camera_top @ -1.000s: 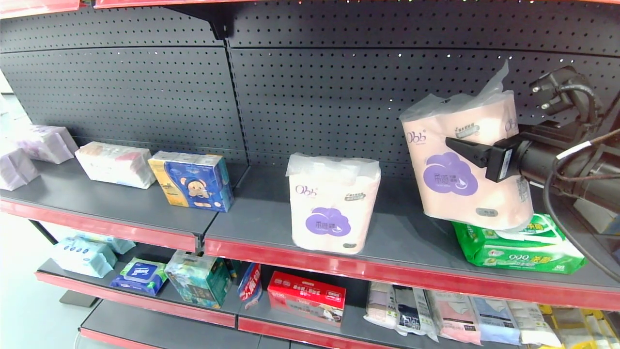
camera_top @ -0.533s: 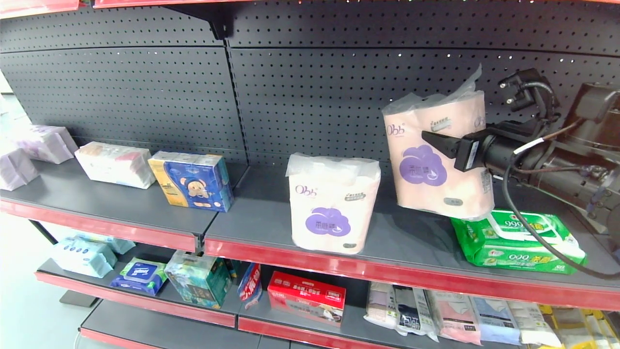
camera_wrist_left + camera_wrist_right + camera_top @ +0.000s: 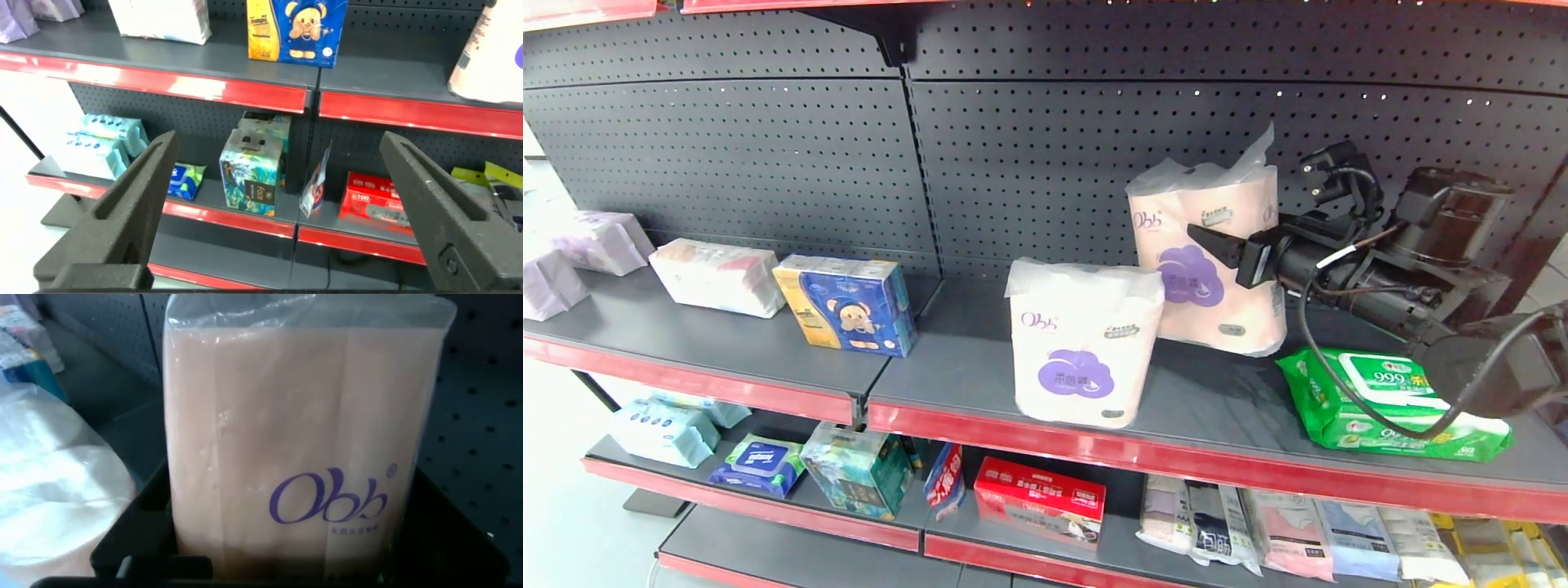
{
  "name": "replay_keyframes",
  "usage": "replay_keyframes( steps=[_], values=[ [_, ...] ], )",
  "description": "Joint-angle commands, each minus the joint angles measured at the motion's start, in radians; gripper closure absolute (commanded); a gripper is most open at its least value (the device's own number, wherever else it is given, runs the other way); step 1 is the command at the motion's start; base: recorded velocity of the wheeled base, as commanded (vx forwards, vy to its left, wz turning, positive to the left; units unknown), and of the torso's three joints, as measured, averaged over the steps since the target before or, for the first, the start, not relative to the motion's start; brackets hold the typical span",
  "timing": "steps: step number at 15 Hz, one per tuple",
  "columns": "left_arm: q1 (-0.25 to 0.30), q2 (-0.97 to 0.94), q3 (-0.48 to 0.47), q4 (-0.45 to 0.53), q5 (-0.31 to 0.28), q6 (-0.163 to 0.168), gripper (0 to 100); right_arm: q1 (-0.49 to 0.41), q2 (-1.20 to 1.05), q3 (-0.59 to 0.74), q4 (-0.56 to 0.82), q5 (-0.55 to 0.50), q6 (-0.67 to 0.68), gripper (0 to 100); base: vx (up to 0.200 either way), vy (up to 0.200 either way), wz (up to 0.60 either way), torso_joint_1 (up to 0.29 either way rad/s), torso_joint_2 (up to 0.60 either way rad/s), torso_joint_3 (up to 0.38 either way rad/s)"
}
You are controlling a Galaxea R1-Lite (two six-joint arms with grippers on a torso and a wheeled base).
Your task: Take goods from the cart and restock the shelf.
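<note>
My right gripper (image 3: pixel 1221 237) is shut on a pink toilet-paper pack (image 3: pixel 1176 310) with a purple cloud print. It holds the pack upright at the back of the middle shelf (image 3: pixel 1225 400). The pack's bottom is at the shelf surface; whether it touches I cannot tell. The right wrist view has the same pack (image 3: pixel 302 441) squeezed between the black jaws of the gripper (image 3: pixel 298 539). A matching pack (image 3: pixel 1082 343) stands near the shelf's front edge, just left of and in front of the held one. My left gripper (image 3: pixel 278 204) hangs open, low in front of the lower shelves, holding nothing.
A green wipes packet (image 3: pixel 1388 400) lies flat to the right of the held pack, under my right arm. Left of the divider stand a blue-and-yellow tissue pack (image 3: pixel 849 304), a white pack (image 3: pixel 717 276) and purple packs (image 3: pixel 596 241). Lower shelves carry several goods.
My right arm has carried the pink pack leftward and down, from above the green wipes to the back of the shelf behind the standing pack. The left gripper's earlier position is not shown.
</note>
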Motion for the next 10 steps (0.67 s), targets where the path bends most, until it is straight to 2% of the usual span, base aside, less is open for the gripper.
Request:
replay_keyframes(
  steps=[1,3,5,10],
  values=[
    [0.0,0.002,0.001,0.0,0.0,0.0,0,-0.018,0.091,-0.034,-0.037,0.026,0.003,100,0.0,0.0,0.0,0.0,0.0,0.0],
    [0.0,0.002,0.001,0.0,0.0,0.0,0,-0.031,0.131,-0.08,-0.048,0.034,0.006,100,0.0,0.0,0.0,0.0,0.0,0.0],
    [0.0,0.0,0.001,0.0,0.0,0.0,0,-0.052,0.174,-0.116,-0.05,0.084,0.004,100,0.0,0.0,0.0,0.0,0.0,0.0],
    [0.0,0.0,0.001,0.0,0.0,0.0,0,-0.081,0.234,-0.147,-0.08,0.256,0.027,100,0.0,0.0,0.0,0.0,0.0,0.0]
  ],
)
